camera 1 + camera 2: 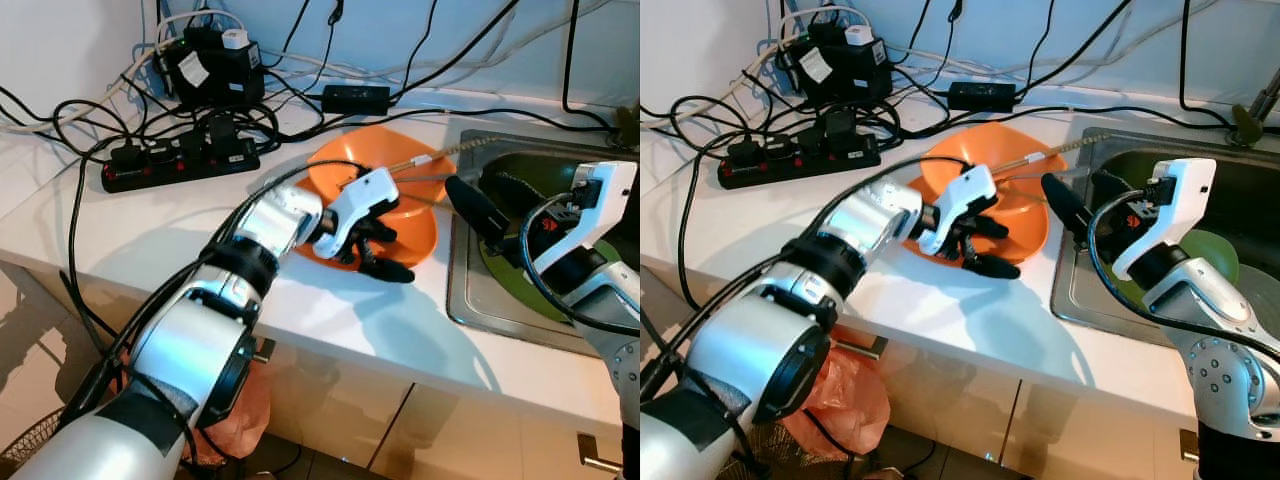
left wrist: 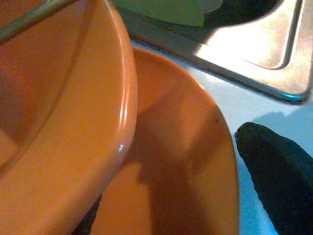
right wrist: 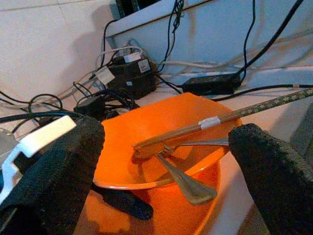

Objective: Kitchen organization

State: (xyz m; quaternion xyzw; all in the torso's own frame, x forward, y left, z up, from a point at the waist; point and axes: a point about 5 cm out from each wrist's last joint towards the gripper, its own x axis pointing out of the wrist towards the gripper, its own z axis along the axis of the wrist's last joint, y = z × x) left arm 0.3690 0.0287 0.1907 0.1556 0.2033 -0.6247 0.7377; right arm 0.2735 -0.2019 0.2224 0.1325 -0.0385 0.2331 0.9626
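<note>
Here the left tool (image 1: 380, 250) straddles the orange bowl's (image 1: 415, 225) rim; the right tool (image 3: 161, 161) gapes wide, empty, beside it.

- Two black fingers (image 3: 279, 171) of the right gripper (image 3: 161, 161) stand wide apart, framing an orange bowl (image 3: 146, 127).
- Chopsticks (image 3: 220, 117) and a metal spoon (image 3: 183, 181) rest in it.
- Black cables (image 3: 195, 44) and a power strip (image 3: 127, 73) lie behind on the desk (image 3: 274, 98).

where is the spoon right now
The spoon lies in the upper orange bowl beside the chopsticks, just left of the sink.
</note>
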